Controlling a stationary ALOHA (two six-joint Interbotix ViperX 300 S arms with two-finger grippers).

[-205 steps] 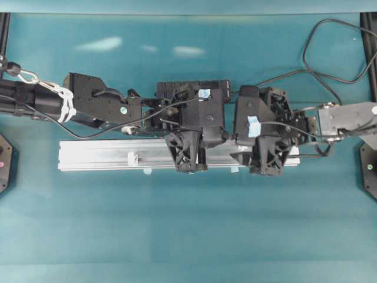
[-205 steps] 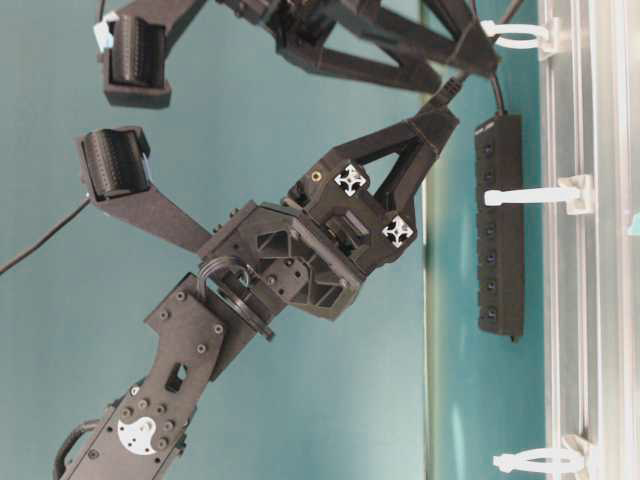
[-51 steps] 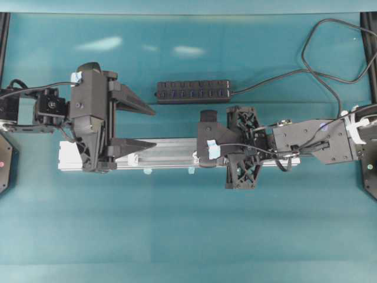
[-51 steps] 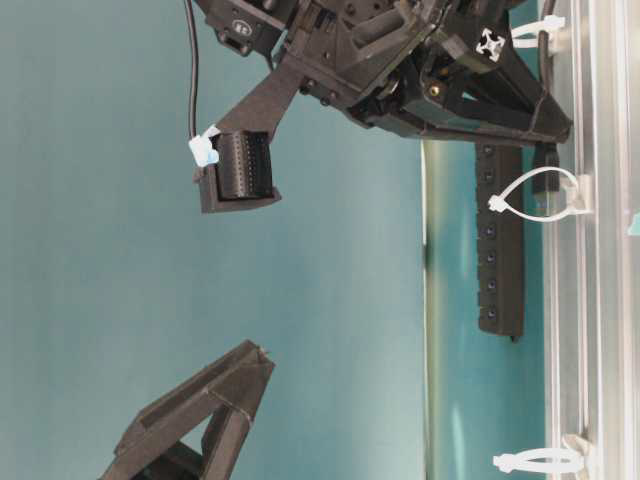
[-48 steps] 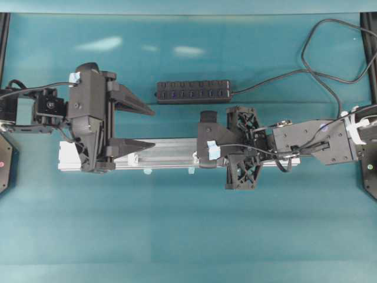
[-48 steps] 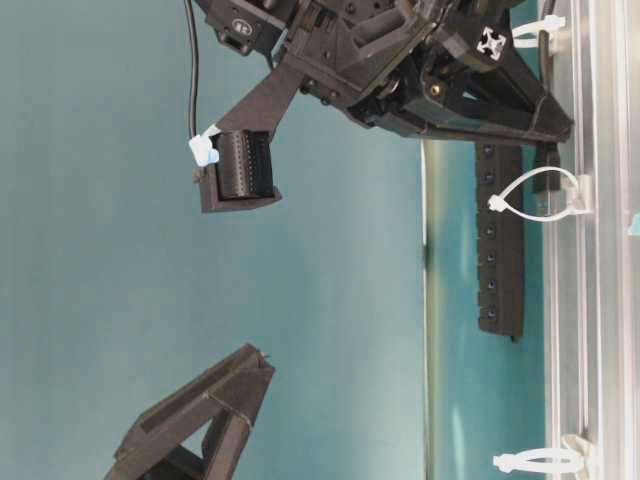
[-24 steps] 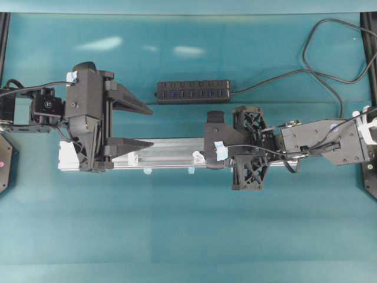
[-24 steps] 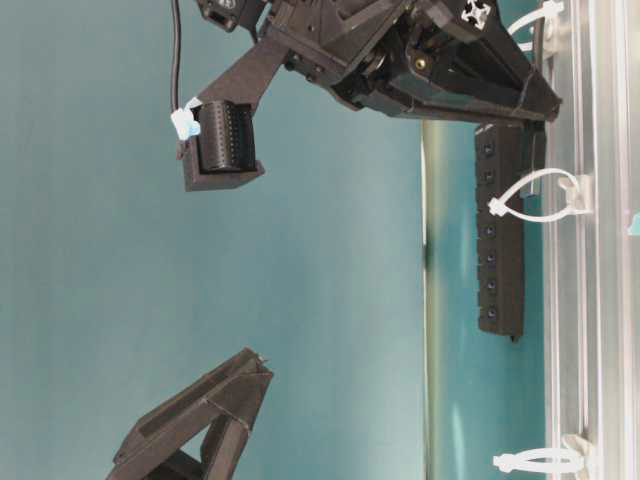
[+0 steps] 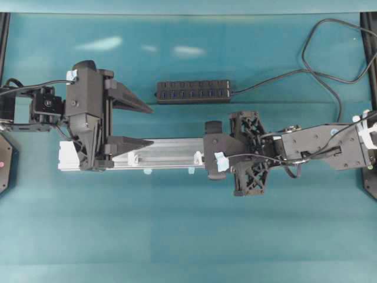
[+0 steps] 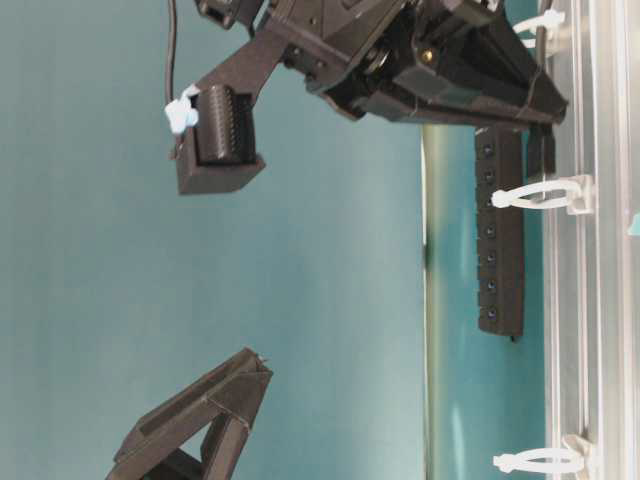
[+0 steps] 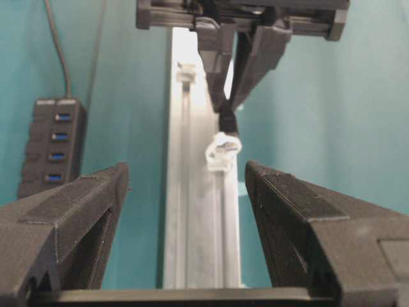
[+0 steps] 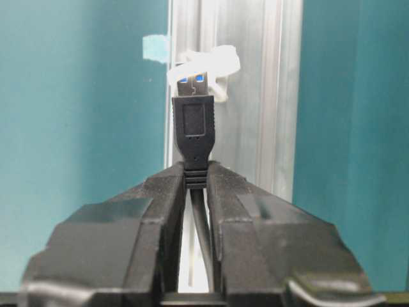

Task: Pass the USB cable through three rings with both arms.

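Overhead, both black robot arms reach in slanting downward from opposite sides above the long silver aluminium rail (image 9: pixel 165 152) that lies on the teal table (image 9: pixel 188 236). From the right side, the right end effector (image 12: pixel 195 182) stretches along the rail with its long pointed fingers pressed together on the rear of the small black USB plug (image 12: pixel 193 131) of the thin black USB cable (image 12: pixel 202 236), which trails back between the fingers. That plug points straight ahead, its metal tip with blue insert just at the mouth of a small white translucent plastic ring clip (image 12: pixel 208 64) standing on the rail; whether the tip has entered the loop cannot be told. At the left end of the rail, the left end effector (image 11: pixel 185 192) has its two fingers spread wide to either side of the rail, gripping nothing and facing the other arm head-on. Beyond the rail, a black multi-port hub (image 9: pixel 193 91) lies flat on the table.
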